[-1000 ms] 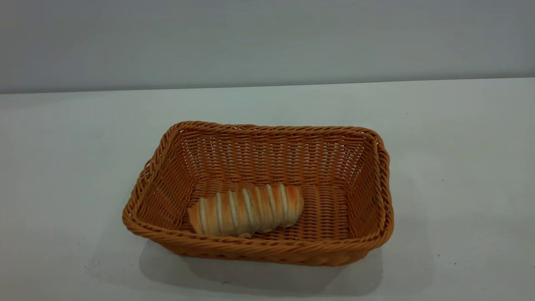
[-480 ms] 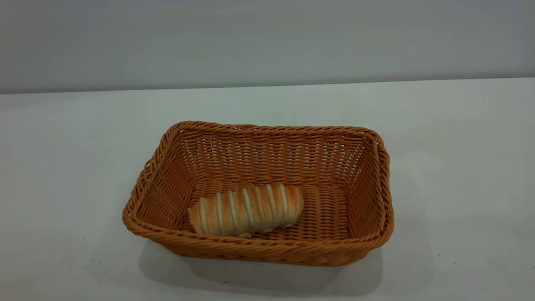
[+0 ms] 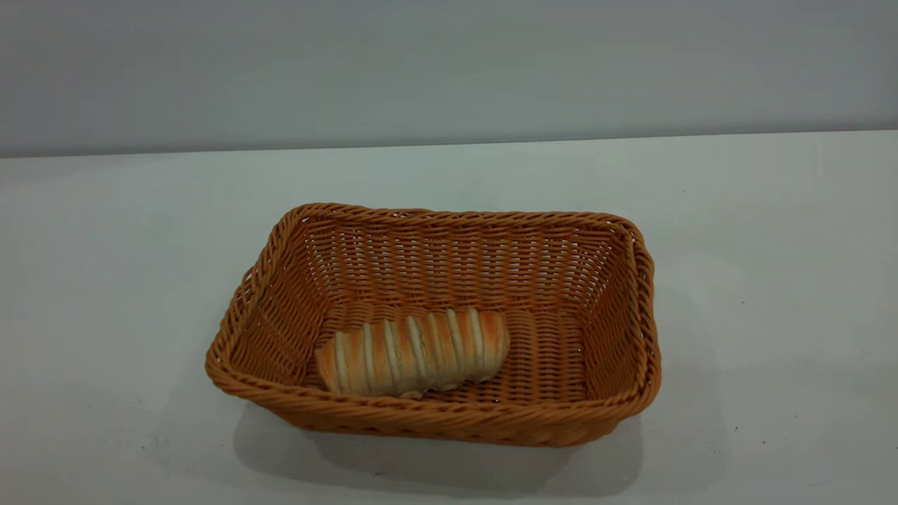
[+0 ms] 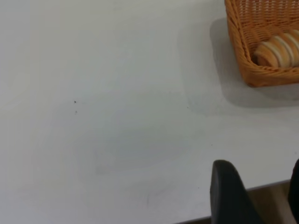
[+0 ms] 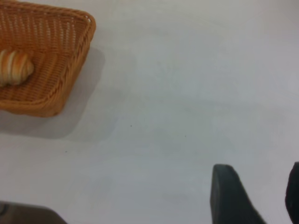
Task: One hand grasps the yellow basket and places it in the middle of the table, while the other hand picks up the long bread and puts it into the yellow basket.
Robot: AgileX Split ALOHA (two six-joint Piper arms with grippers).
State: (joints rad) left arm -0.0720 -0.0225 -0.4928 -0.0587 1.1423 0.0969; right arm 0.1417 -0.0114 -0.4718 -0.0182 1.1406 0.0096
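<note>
Above bare table (image 4: 117, 116), left pincer (image 4: 257, 196) gapes, empty.

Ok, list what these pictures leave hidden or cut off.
- Exterior view: neither arm shows. The long bread has its underside hidden by the near rim of the yellow basket.
- Left wrist view: frame edge cuts off most of basket and bread; the left gripper shows only dark finger parts.
- Right wrist view: same cut-off; the right gripper is partly out of frame.

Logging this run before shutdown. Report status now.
Left gripper and right gripper open, both off the basket. Bread lying in basket, mid-table. Nothing in the way.
</note>
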